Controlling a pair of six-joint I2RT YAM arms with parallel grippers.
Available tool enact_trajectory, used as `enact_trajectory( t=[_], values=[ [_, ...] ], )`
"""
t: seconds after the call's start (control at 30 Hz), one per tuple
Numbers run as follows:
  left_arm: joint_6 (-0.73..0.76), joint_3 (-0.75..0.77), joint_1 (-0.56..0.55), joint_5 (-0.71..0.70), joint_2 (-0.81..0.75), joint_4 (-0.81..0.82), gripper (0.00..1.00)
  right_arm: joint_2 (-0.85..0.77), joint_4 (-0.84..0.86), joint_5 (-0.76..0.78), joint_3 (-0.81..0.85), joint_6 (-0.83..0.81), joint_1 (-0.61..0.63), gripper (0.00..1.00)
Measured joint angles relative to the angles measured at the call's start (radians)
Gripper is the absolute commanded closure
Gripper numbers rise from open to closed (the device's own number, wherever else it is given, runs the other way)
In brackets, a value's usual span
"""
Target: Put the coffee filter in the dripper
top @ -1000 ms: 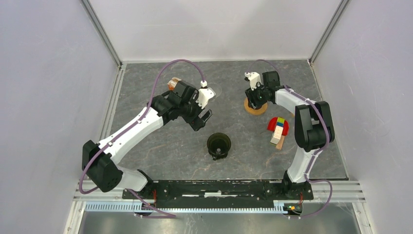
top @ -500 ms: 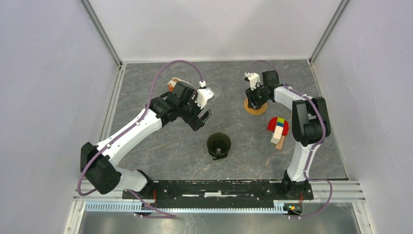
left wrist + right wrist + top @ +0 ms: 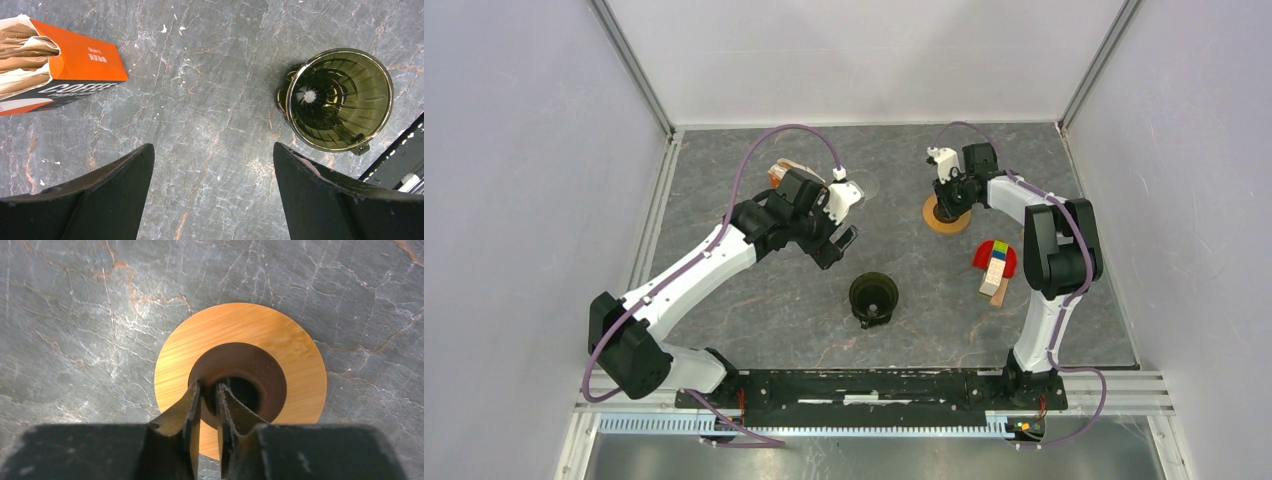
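The dripper [image 3: 280, 355], a tan wooden ring collar around a dark hole, sits flat on the grey marbled bench [image 3: 774, 320], right of centre toward its far edge. The right gripper [image 3: 207, 386] is narrow, astride the ring's inner lip; I cannot tell whether it clamps. The left gripper [image 3: 212, 150] hangs wide apart between the orange cardboard box [image 3: 85, 57] of brown paper coffee filters [image 3: 25, 50] and a dark ribbed round vessel [image 3: 340, 100].
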Motion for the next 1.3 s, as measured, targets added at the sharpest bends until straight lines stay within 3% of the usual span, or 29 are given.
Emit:
enact_trajectory(
  t=[0.1,0.33,0.63,0.9,1.1,1.17,1.3],
  values=[
    [0.000,-0.006,0.000,-0.016,-0.001,0.013,0.07,0.000,0.000,-0.010,0.010,0.002,-0.001,1.00],
    [0.001,-0.031,0.003,-0.067,0.001,0.046,0.09,-0.049,0.015,-0.042,-0.018,0.005,0.000,1.00],
    [-0.016,0.055,0.007,-0.039,0.070,0.095,0.11,-0.253,0.096,-0.144,-0.164,0.033,0.000,1.00],
    [-0.237,0.174,0.031,0.123,0.151,0.230,0.06,-0.486,0.228,-0.368,-0.246,0.151,0.017,1.00],
    [-0.414,0.277,0.058,0.237,0.243,0.323,0.07,-0.649,0.398,-0.454,-0.320,0.249,0.085,1.00],
    [-0.464,0.283,0.063,0.275,0.263,0.360,0.09,-0.672,0.430,-0.475,-0.335,0.278,0.106,1.00],
    [-0.544,0.272,0.063,0.332,0.269,0.418,0.27,-0.693,0.493,-0.495,-0.380,0.326,0.106,1.00]
  ],
)
